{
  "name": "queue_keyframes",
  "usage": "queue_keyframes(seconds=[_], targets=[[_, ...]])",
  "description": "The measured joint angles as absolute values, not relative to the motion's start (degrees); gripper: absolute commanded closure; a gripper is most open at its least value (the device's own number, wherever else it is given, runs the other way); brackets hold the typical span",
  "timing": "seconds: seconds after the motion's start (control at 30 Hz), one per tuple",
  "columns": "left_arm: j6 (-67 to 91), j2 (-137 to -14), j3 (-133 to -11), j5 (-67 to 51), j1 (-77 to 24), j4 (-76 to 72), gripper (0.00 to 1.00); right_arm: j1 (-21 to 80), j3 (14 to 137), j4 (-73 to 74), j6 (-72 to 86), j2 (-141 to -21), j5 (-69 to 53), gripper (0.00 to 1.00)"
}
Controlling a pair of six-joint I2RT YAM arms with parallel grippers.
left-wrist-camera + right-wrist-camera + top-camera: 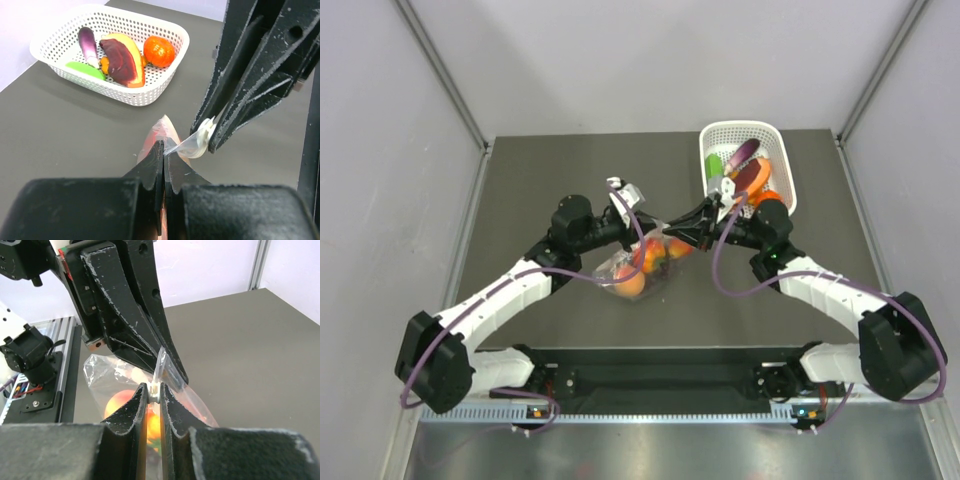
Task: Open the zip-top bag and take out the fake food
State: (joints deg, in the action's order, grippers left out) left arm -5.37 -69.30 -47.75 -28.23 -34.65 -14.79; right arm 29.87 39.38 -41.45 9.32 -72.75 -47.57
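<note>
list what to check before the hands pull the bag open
1. Left hand shut on the bag edge: ok.
2. Right hand shut on the white tab at the bag's top: ok.
3. The two grips sit close together, on facing sides: ok.
4. Fruit inside the bag, below the grips: ok.
5. Zip already parted: cannot tell, the fingers hide it.
6. Bag lifted off the table: cannot tell.
</note>
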Motion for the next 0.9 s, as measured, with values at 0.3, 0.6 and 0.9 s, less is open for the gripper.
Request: queue_keyframes(seconds=[0.3,0.6,0.9], targets=[[-2.87,-70.15,-47.75,-27.62,-34.33,-16.95,1.00,31.55,39.35,-41.63,9.15,-72.82,-43.62,1.00],[-4.58,-70.22,-48.73,-30.20,-34.04,-14.20,0.96,32.88,37.82,-41.15,6.44,-71.26,-36.21,1.00],[-11.99,-70.28,-50.19,-34.83,-34.00,-8.12,0.61,32.91,36.84,-38.96,4.23,-69.58,-32.91,1.00]])
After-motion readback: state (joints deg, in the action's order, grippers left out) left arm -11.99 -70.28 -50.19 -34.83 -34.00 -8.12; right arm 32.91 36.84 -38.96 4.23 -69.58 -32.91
